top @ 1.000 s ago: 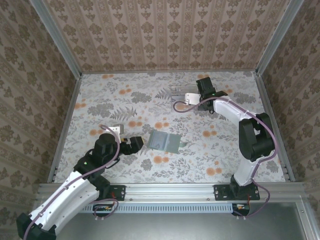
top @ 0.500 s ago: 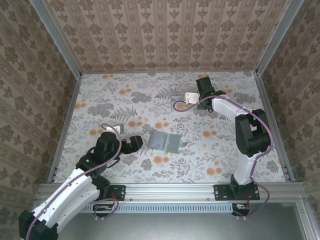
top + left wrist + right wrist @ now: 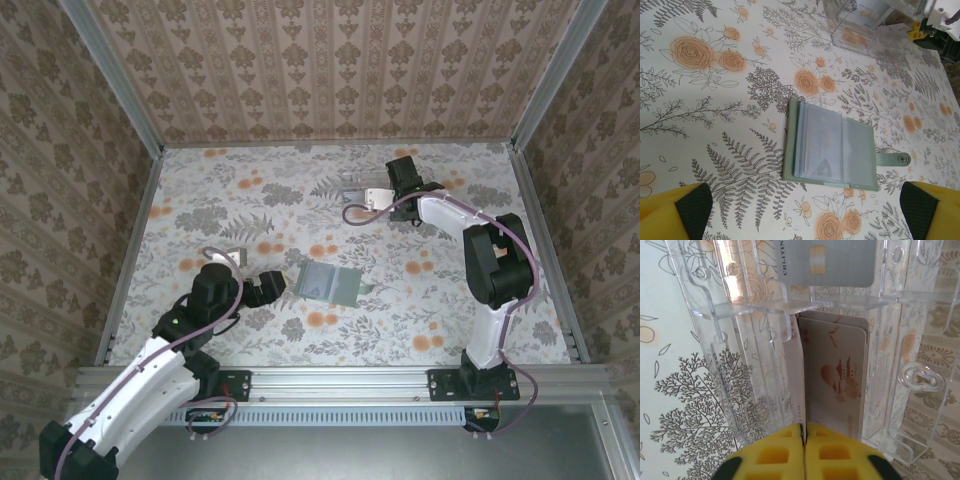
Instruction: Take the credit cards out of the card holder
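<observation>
Floral counter (image 3: pixel 200 200): your right gripper (image 3: pixel 803 432) has edged over the clear tray (image 3: pixel 730 365) at 1 o'clock, jaws closed on a thin pale card (image 3: pixel 796 370). Mid-counter the card holder (image 3: pixel 832 150) lies open, sleeves apparently empty. On the left gripper (image 3: pixel 802 215) the jaws are wide, holding nothing. Likely the last card.

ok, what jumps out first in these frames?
The loud floral tablecloth, then the card holder lying open mid-table, the left gripper open just to its left. At the far side the right gripper, jaws pressed together, sits at a clear tray holding a grey chip card and a pink card.
</observation>
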